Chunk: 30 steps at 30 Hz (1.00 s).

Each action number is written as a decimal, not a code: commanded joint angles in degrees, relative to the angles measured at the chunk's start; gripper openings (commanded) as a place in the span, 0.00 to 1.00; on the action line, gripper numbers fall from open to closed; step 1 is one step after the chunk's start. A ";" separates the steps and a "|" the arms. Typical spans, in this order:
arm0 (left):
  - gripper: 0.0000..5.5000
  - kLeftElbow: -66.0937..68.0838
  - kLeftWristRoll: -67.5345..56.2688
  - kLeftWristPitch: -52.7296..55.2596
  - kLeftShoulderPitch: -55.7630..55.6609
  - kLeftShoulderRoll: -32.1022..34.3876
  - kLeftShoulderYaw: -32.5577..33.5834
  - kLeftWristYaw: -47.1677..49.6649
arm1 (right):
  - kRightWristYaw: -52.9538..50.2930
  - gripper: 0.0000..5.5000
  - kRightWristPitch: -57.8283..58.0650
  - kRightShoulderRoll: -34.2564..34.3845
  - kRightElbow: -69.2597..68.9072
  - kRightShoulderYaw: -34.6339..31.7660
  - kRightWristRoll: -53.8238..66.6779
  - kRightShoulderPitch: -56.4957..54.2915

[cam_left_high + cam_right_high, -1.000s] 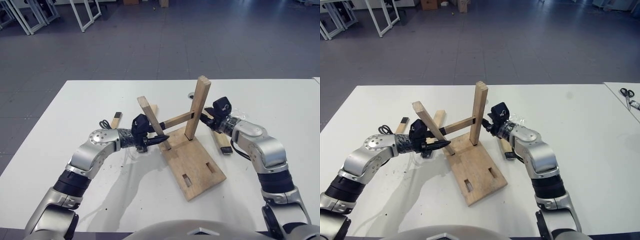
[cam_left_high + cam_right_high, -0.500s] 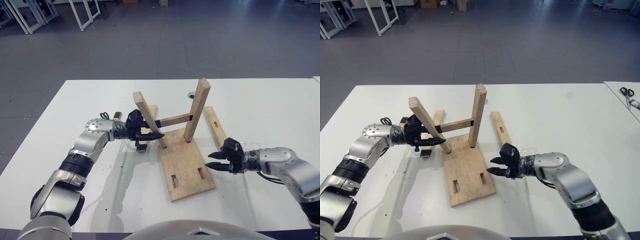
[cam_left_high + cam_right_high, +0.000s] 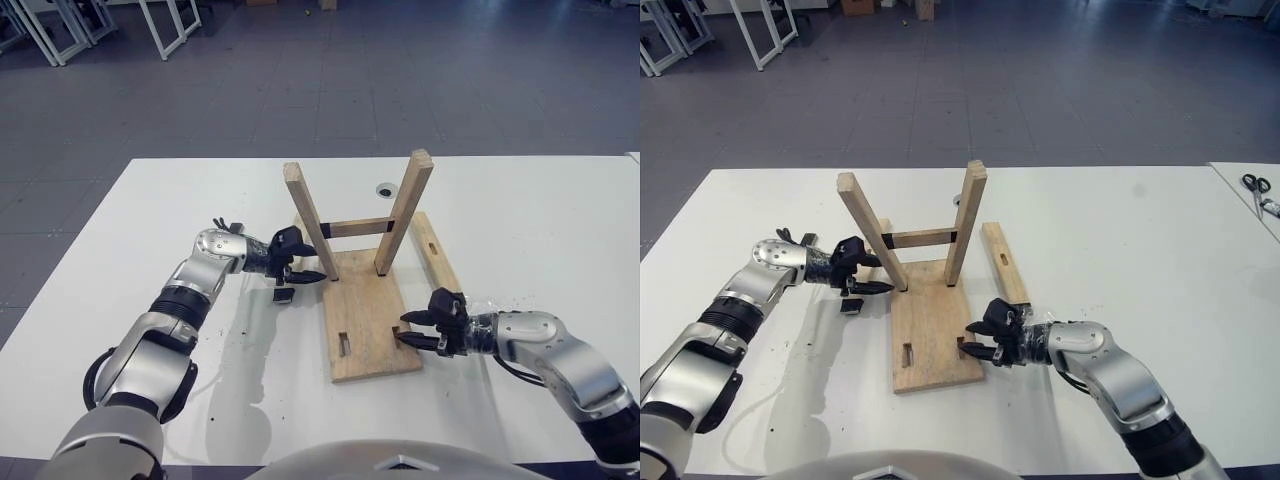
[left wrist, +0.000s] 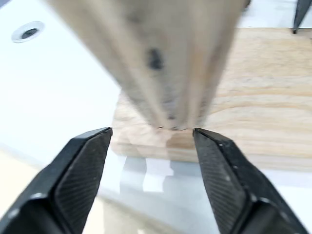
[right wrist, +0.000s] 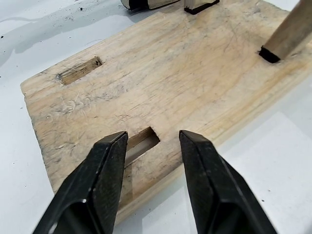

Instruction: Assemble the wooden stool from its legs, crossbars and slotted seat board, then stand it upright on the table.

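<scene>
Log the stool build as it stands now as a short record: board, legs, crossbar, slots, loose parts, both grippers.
Seat board: flat on the table
Left leg: stands in the board's far end, leaning
Right leg: stands in the far end
Crossbar: joins the two standing legs
Near left slot: empty
Near right slot: empty
Loose piece: lies on the table right of the board
Left gripper: open, jaws either side of the left leg's base
Right gripper: open, jaws either side of the near right slot
</scene>
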 commanded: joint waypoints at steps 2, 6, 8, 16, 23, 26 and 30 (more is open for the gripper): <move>0.68 0.39 3.38 -0.10 -3.55 2.95 3.94 -1.22 | -3.11 0.35 2.77 0.02 0.43 1.79 -1.96 3.99; 0.72 -13.67 5.02 11.57 -0.97 13.68 6.54 -5.29 | -6.30 0.35 3.86 2.27 0.43 -0.25 -1.16 3.17; 0.72 -20.50 3.46 20.47 -0.74 17.12 13.68 1.67 | -7.42 0.35 4.32 3.33 0.21 -1.50 -0.48 3.10; 0.72 -52.59 -10.65 59.52 -13.56 -11.50 39.19 51.32 | -9.82 0.35 5.86 4.28 -3.94 1.41 -1.06 6.78; 0.72 -59.17 -12.06 68.44 -12.78 -21.07 38.66 62.47 | -10.95 0.35 6.81 4.40 -4.16 2.64 -1.36 6.01; 0.72 -58.50 -12.93 59.60 -18.38 -21.79 41.56 63.45 | -11.33 0.35 6.78 4.72 -4.16 2.72 -1.29 6.22; 0.72 -60.66 -18.27 59.28 -19.88 -24.79 41.18 63.24 | -11.63 0.35 7.63 4.85 -4.92 2.73 -0.99 6.01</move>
